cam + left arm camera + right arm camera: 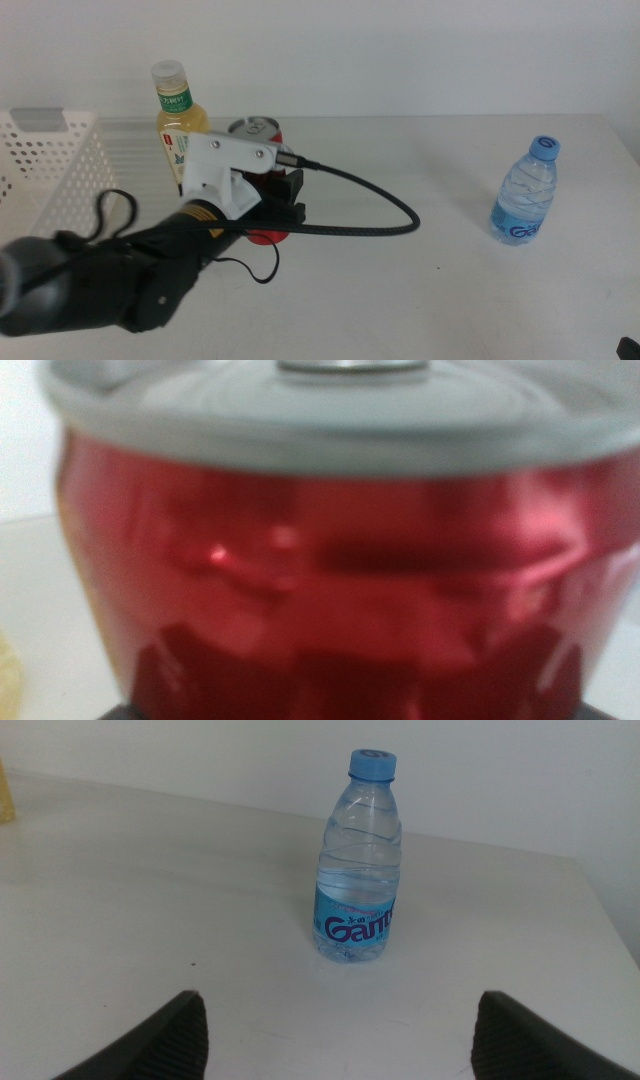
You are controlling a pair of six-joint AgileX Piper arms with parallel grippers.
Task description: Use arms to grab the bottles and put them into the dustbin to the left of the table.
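Looming blurred across the left wrist view: red can [330,590], glossy metal, dull grey rim, sides cut off. Sitting at it on the matt white table [450,290], left gripper [285,200], covering most of the can; impossible to tell whether clamping it. Standing at far left, white perforated dustbin [45,160], partly out of frame. Rising behind the can, yellow tea bottle [175,115], white-capped. Waiting well right, ribbed clear water bottle [357,870]; facing it, right gripper [340,1040], jaws spreading wide, tips cropped.
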